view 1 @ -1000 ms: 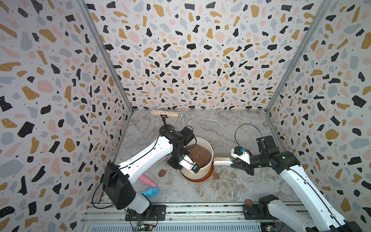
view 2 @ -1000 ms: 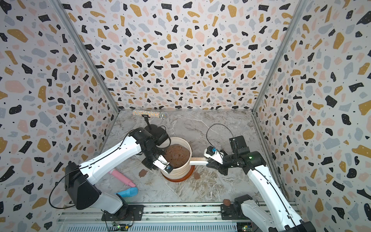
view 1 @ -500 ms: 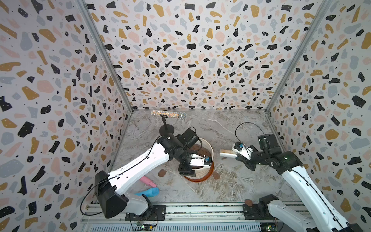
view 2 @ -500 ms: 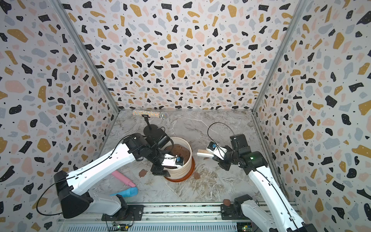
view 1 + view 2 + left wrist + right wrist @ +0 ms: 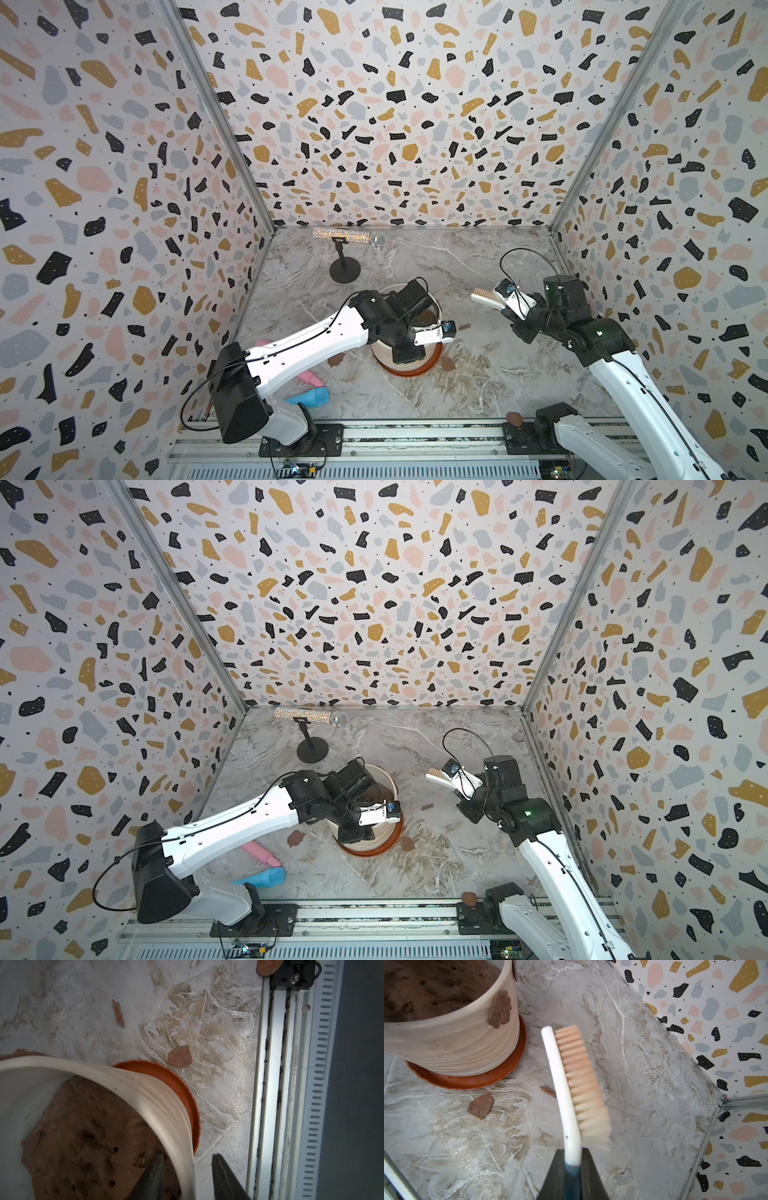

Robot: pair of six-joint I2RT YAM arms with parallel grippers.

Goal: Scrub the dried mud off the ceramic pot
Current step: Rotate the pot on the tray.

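The cream ribbed ceramic pot (image 5: 384,355) (image 5: 158,1105) (image 5: 446,1043) stands on its orange saucer (image 5: 365,852), holding brown soil (image 5: 83,1136). A patch of dried mud (image 5: 500,1009) clings to its outer wall. Loose flakes (image 5: 448,363) (image 5: 179,1056) (image 5: 480,1106) lie on the floor around it. My left gripper (image 5: 415,357) (image 5: 188,1156) is open astride the near rim: one finger is inside over the soil, the other outside with a gap to the wall. My right gripper (image 5: 505,305) (image 5: 572,1150) is shut on a white brush (image 5: 482,296) (image 5: 571,1076), held in the air to the right of the pot.
A glitter microphone (image 5: 349,237) on a black stand sits at the back. Pink (image 5: 309,378) and blue (image 5: 313,397) objects lie near the left arm's base. A metal rail (image 5: 415,436) runs along the front edge, with a mud flake (image 5: 515,417) by the right base. Walls close three sides.
The left gripper opened wide, shifted along the rim and narrowed again over it. The right arm drew the brush off the pot's right wall, up and away to the right.
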